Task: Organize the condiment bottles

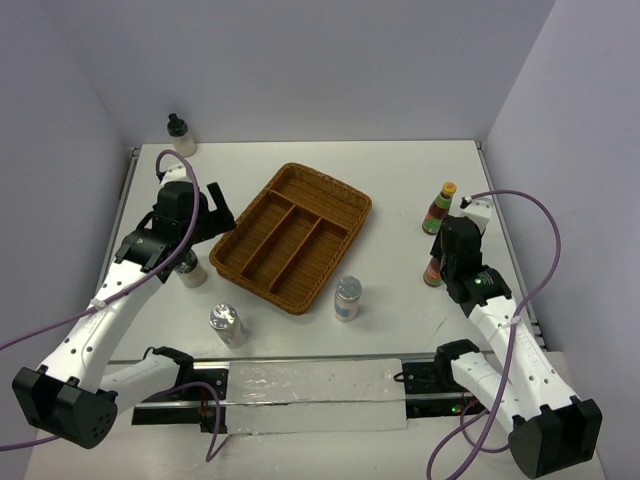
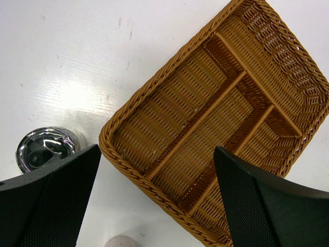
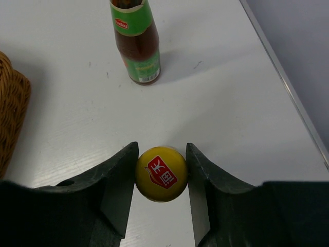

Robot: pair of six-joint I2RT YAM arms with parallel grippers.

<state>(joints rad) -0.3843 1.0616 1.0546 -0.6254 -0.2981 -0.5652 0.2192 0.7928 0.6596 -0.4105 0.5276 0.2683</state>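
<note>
In the right wrist view the far sauce bottle loses its cap to the top edge and the near sauce bottle shows only its yellow top, while in the left wrist view a finger covers part of the shaker and the bottom edge cuts off a pale bottle.

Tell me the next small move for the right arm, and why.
Probably lift straight up a little. The right gripper has its fingers against both sides of the yellow cap of the near red sauce bottle, which appears to stand on the table. The other red sauce bottle stands close ahead, so rising first should avoid knocking it before swinging toward the wicker tray.
</note>
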